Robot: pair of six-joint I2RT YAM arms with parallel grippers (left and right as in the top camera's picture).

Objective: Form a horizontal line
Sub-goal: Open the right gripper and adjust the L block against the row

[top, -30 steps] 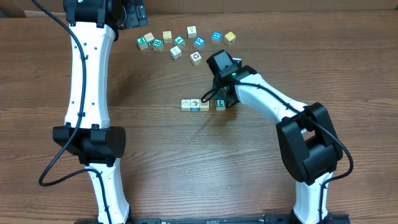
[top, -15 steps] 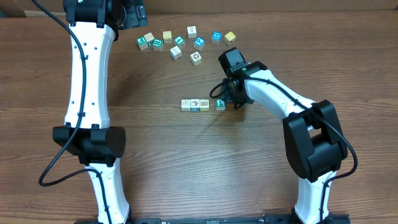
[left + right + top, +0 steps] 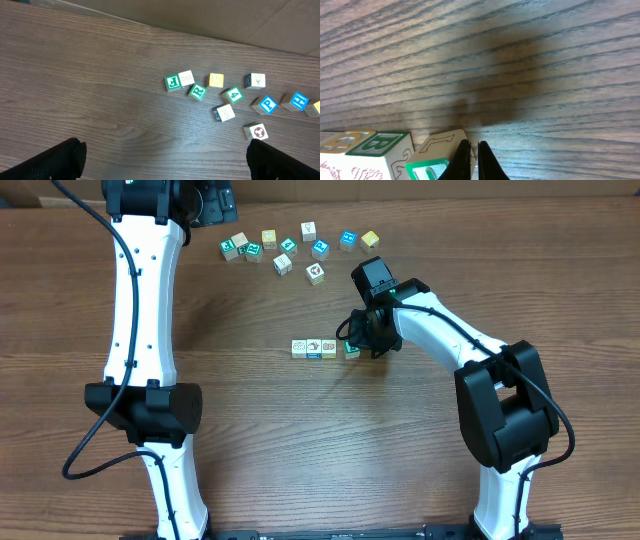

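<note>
Four small cubes lie in a row at mid-table: a plain white one (image 3: 298, 348), a white one with a blue edge (image 3: 314, 349), a tan one (image 3: 329, 348) and a teal-green one (image 3: 352, 348), which sits a small gap to the right. My right gripper (image 3: 371, 343) is shut with nothing held. Its fingertips (image 3: 474, 147) rest against the right side of the teal-green cube (image 3: 437, 150), beside a green-lettered neighbour (image 3: 375, 146). At the table's far left, my left gripper (image 3: 165, 162) hangs wide open and holds nothing.
Several loose white, teal, blue and yellow cubes (image 3: 300, 245) are scattered in an arc at the back of the table, also seen in the left wrist view (image 3: 225, 95). A cardboard wall (image 3: 225, 20) runs along the far edge.
The right gripper has closed its jaws and come down beside the teal-green cube, which has slid a little left toward the tan cube. The left arm has not moved.
</note>
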